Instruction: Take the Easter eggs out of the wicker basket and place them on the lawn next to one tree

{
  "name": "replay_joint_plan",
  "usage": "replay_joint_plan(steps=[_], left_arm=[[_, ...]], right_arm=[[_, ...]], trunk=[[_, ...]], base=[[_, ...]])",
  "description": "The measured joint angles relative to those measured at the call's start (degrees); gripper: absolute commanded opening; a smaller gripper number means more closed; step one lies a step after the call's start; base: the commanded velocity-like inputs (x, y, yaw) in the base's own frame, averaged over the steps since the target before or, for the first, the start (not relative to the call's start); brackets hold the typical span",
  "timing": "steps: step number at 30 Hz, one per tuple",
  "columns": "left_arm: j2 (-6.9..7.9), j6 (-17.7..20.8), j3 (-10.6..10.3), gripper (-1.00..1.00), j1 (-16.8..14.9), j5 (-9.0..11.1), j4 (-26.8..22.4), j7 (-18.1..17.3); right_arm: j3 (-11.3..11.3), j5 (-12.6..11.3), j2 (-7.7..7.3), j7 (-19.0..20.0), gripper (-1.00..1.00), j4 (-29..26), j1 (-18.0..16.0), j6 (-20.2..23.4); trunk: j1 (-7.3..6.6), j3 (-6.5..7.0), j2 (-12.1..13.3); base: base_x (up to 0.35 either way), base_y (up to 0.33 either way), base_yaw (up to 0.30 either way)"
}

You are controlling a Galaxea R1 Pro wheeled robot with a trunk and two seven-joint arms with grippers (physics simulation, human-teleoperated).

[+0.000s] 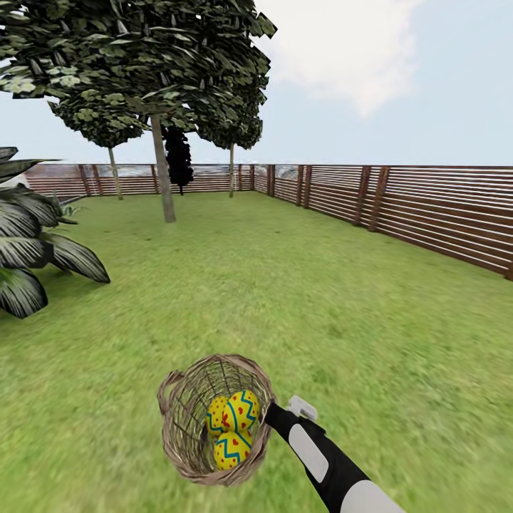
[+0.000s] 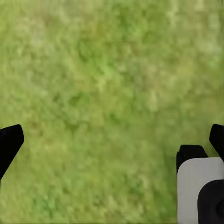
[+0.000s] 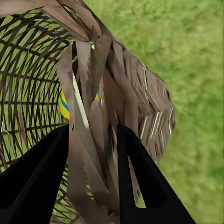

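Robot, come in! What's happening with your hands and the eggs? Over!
Right hand shut on basket rim. Left hand open over lawn. Eggs inside basket. Path to tree open.

Three yellow Easter eggs [image 1: 231,426] (blue zigzags, red marks) lie clustered inside the tilted wicker basket [image 1: 187,399] above the lawn [image 1: 342,313], trees beyond.

Head cam looking down over lawn [image 1: 335,299] toward fence [image 1: 427,206]; right wrist cam hugging basket [image 3: 93,93]; left wrist cam staring at grass.
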Motion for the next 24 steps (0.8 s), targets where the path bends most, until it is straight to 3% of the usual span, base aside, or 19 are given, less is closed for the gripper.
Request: replay_joint_plan(steps=[24], left_arm=[[0.0,0.0,-0.1,1.0,0.0,0.0,0.0,0.0]], right_arm=[[0.0,0.0,0.0,0.0,-1.0,0.0,0.0,0.0]], trunk=[[0.0,0.0,0.0]], base=[[0.329,0.0,0.025]])
